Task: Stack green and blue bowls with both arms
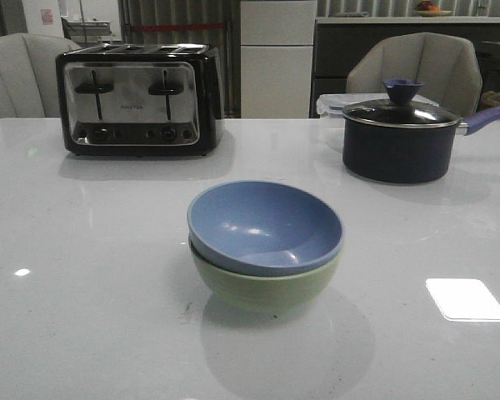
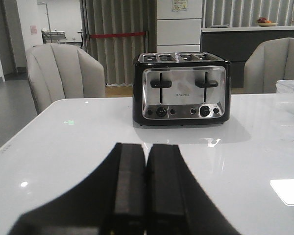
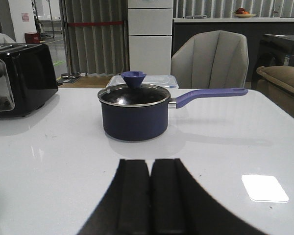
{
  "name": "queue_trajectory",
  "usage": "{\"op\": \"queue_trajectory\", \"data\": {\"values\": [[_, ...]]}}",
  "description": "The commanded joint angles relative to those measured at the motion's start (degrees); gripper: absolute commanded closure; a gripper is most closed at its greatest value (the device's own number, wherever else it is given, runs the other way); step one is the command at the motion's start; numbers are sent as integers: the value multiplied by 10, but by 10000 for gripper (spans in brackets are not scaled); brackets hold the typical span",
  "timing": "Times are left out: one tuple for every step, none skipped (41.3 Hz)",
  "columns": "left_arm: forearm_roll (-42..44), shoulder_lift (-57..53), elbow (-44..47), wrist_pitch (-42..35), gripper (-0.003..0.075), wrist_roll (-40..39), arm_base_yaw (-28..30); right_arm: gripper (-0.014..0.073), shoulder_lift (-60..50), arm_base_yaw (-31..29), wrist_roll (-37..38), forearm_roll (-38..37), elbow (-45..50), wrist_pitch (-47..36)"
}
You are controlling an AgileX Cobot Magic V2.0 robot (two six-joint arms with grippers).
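Blue bowl (image 1: 265, 227) sits nested in the green bowl (image 1: 265, 283), mid table (image 1: 83, 275), nearer my side than the toaster (image 1: 138, 98) and the pot (image 1: 400, 137). Stack looks done to me.

Both tools are off the bowls. Left tool (image 2: 146, 188) has its fingers pressed together, nothing between them, facing the toaster. Right tool (image 3: 150, 193) is the same, pressed together and empty, facing the pot. Neither arm shows in the front view.

Risks: the blue bowl sits tilted, its rim lower at the front right, so it isn't seated flat. A bump to the table or an arm sweeping through the middle could rock it or slide the pair. Just a sliver of the stack shows at the edge of the right wrist view and none of it in the left, so I'd be moving nearly blind if I brought either tool back in.

Orientation: both bowls open upward, the blue mouth tipped slightly toward the front camera. They're round, so no long axis; the only axis is vertical, leaning a touch on the blue one.
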Motion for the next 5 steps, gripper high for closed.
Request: {"op": "queue_trajectory", "data": {"values": [[-5,-11,1,-54,627,-3,1,564,-10,-4,1,-6,-2,-47],[-5,-11,1,-54,627,-3,1,564,-10,-4,1,-6,-2,-47],[-5,-11,1,-54,627,-3,1,564,-10,-4,1,-6,-2,-47],[-5,-11,1,-54,627,-3,1,564,-10,-4,1,-6,-2,-47],[-5,-11,1,-54,627,-3,1,564,-10,-4,1,-6,-2,-47]]}}
